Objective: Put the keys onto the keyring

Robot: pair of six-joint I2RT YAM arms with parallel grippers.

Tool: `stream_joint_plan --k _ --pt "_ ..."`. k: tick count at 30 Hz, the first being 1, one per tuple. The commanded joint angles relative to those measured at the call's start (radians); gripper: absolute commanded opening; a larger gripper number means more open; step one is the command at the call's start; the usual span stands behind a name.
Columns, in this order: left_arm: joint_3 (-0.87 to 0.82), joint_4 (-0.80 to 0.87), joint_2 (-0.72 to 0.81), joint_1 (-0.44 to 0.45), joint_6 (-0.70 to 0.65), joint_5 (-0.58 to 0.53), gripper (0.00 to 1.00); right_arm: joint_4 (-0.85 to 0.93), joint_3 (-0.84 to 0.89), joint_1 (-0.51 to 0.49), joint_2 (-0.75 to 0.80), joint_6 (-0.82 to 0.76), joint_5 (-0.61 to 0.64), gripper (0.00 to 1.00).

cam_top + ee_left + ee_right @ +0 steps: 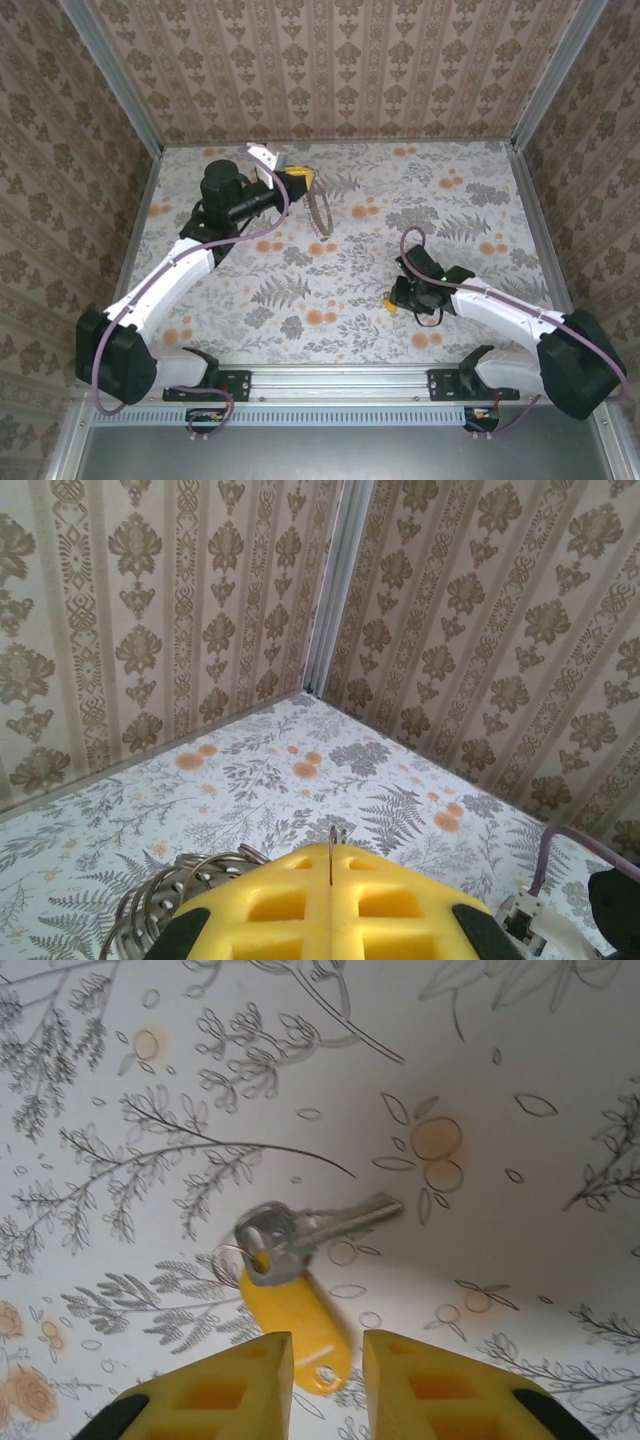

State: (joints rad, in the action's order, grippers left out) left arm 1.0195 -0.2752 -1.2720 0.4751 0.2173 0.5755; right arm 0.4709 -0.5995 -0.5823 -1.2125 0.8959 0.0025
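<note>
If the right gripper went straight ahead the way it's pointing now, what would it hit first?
Most likely the yellow tag on the key: it lies on the table just ahead of the right gripper, its near end between the open fingertips. Depth is unclear from the wrist view.

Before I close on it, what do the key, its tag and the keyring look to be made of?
The key: bare silvery metal, glossy highlights on head and blade. Its tag: yellow, smooth, probably plastic, with a punched slot. The keyring: thin wire coils with a dull metallic sheen, likely steel.
</note>
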Motion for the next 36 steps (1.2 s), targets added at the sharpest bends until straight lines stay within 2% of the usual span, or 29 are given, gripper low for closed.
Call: stream_joint_plan --k 1,7,12,16,36 --pt "-0.020 -0.084 0.049 -0.012 0.027 0.007 0.00 0.044 -0.065 -0.026 -0.050 0.019 0.066 0.32" --pt "-0.048 -0.092 0.080 -0.065 0.037 0.021 0.00 0.088 -0.171 -0.072 -0.170 -0.017 0.096 0.32" --pt "-0.069 -0.096 0.104 -0.082 0.045 0.021 0.00 0.132 -0.242 -0.105 -0.294 -0.053 0.133 0.26" --pt "-0.076 -0.101 0.115 -0.087 0.051 0.025 0.00 0.143 -0.265 -0.126 -0.349 -0.063 0.152 0.25" --pt "-0.090 -0.127 0.112 -0.093 0.069 0.029 0.00 0.154 -0.334 -0.165 -0.470 -0.094 0.171 0.28"
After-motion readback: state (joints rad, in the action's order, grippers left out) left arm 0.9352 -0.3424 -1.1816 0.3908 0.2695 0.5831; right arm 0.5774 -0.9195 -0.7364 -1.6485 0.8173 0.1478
